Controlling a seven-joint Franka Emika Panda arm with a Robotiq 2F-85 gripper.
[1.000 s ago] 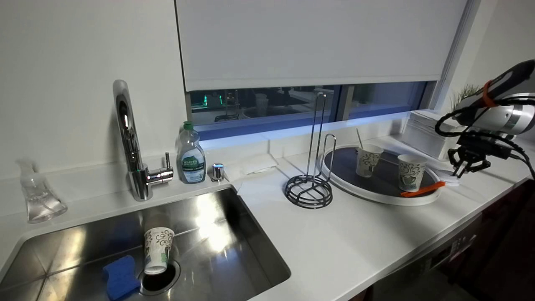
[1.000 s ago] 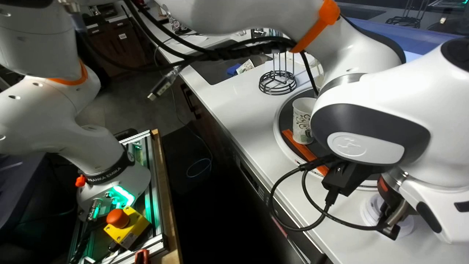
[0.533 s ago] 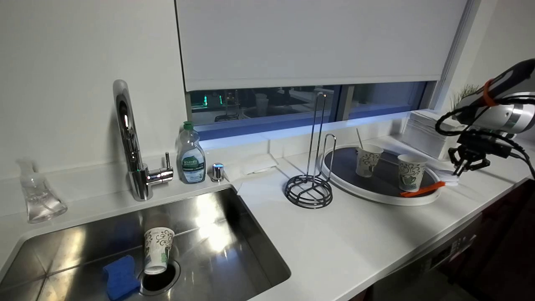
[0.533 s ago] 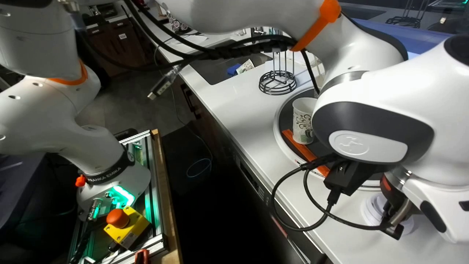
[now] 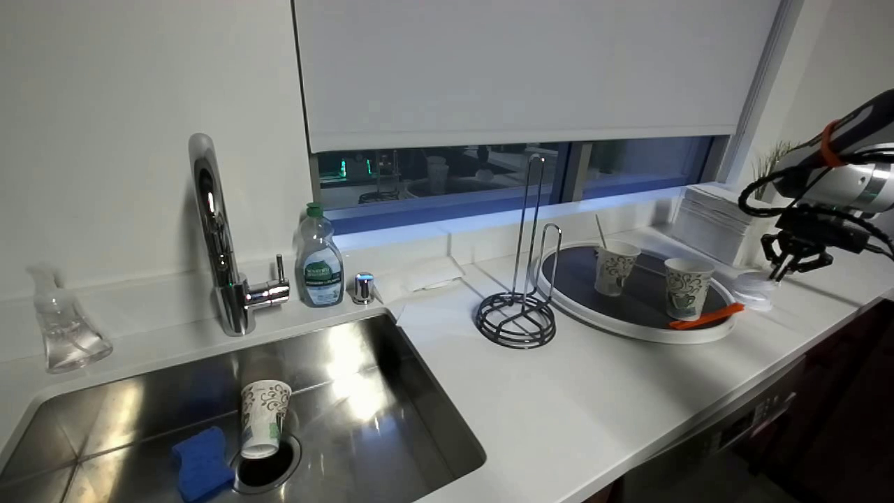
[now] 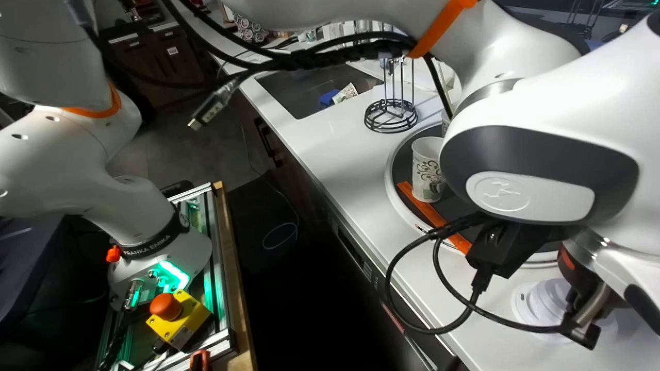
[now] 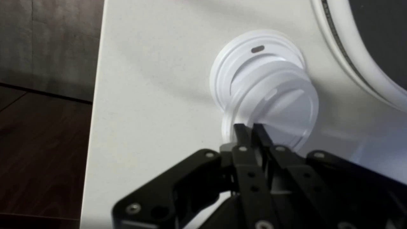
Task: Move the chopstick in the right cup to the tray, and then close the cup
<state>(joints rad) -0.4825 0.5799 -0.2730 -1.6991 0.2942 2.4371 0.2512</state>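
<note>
My gripper (image 5: pixel 777 277) is nearly closed, the edge of a white lid (image 7: pixel 287 111) pinched between its fingertips in the wrist view (image 7: pixel 249 126). This lid is tilted above another white lid (image 7: pixel 221 74) on the counter and overlaps it. The round dark-grey tray (image 5: pixel 569 281) has a white rim, and shows in the wrist view too (image 7: pixel 353 41). The right cup (image 5: pixel 688 288) stands upright and uncovered on it. An orange-red stick, seemingly the chopstick (image 5: pixel 705 317), lies across the tray's front edge beside this cup. The arm partly hides cup and tray in an exterior view (image 6: pixel 426 167).
A left cup (image 5: pixel 614 271) with a thin stick (image 5: pixel 601 230) stands farther back on the tray. A wire holder (image 5: pixel 517 321) stands beside the tray. A white paper stack (image 5: pixel 709 223) stands behind the lids. The counter's front edge (image 7: pixel 90 136) shows in the wrist view.
My gripper's fingers have closed on the lid's edge. The gripper has risen and moved away from the tray, and the upper lid has come up with it, tilted. Cups and chopstick have not moved.
</note>
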